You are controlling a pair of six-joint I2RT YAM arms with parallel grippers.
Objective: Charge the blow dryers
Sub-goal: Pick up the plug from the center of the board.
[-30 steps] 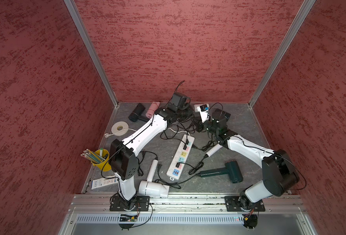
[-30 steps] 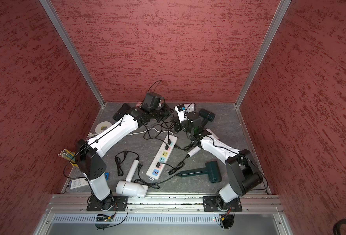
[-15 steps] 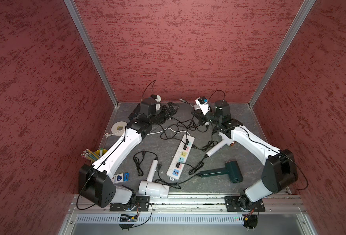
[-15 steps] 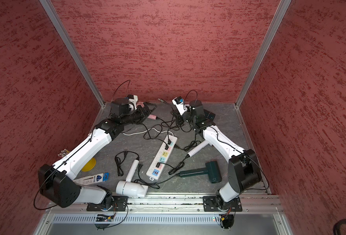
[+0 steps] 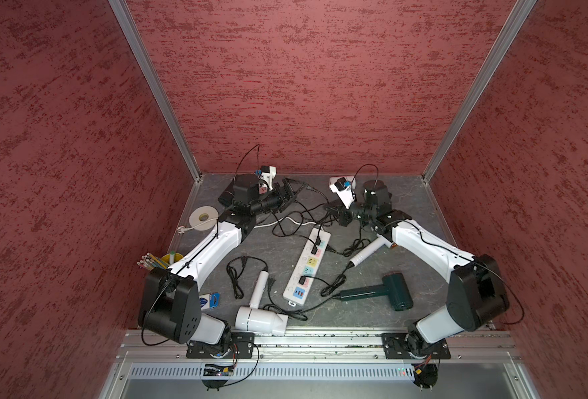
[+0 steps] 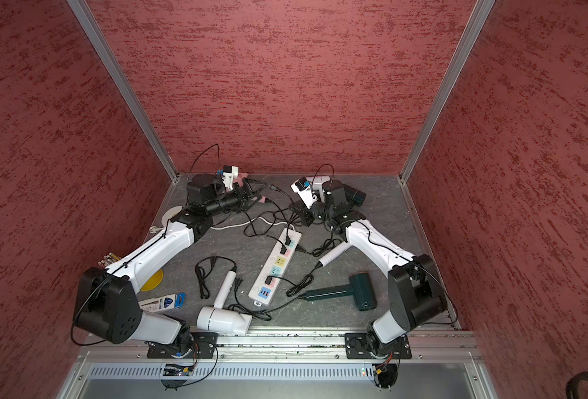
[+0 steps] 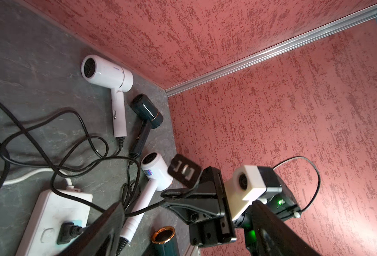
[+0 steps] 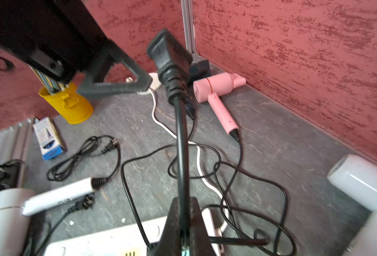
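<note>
My right gripper (image 8: 181,212) is clamped on a black cord (image 8: 181,144) a little below its plug (image 8: 168,53), holding that plug in the air over the far end of the power strip (image 5: 306,273) with the prongs bare. The left gripper (image 5: 291,191) stands wide apart and empty, just beside the plug. I count three black plugs seated in the strip, so I judge the job less than half done. The held plug is not yet in a socket. The cords are too tangled for me to say which dryer it belongs to, or which dryers the seated plugs feed. The front white dryer (image 5: 259,319) lies by the near rail with a coiled cord (image 5: 235,279) loose on the table beside its handle, and a second loose plug (image 8: 84,205) rests near it. The dark green dryer (image 5: 396,292) lies near the right arm's base and another white dryer (image 5: 365,252) under that arm. The pink dryer (image 8: 218,87) sits against the back wall. A far white dryer (image 7: 106,71) and a dark dryer (image 7: 146,109) lie side by side in the far right corner.
</note>
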